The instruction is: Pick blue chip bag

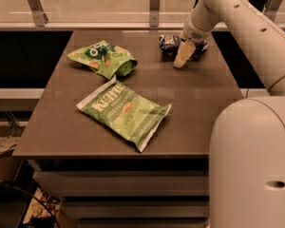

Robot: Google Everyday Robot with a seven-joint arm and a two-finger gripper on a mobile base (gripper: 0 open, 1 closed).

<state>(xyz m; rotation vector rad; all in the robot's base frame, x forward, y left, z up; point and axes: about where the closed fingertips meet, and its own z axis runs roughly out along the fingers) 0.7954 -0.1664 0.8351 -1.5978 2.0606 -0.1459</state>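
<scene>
The blue chip bag (168,42) is small, dark and wrinkly with white markings, and lies at the far right of the brown table (190,103). My gripper (183,56) hangs from the white arm (237,18) and reaches down onto the bag. Its cream tip rests at the bag's near edge and covers the bag's middle. A dark part of the bag also shows to the right of the gripper. Whether the bag is gripped cannot be seen.
A green bag with orange patches (102,57) lies at the far left of the table. A large green bag with white lettering (125,112) lies in the middle. A glass railing (154,6) runs behind the table. My white base (254,165) stands at the table's right front corner.
</scene>
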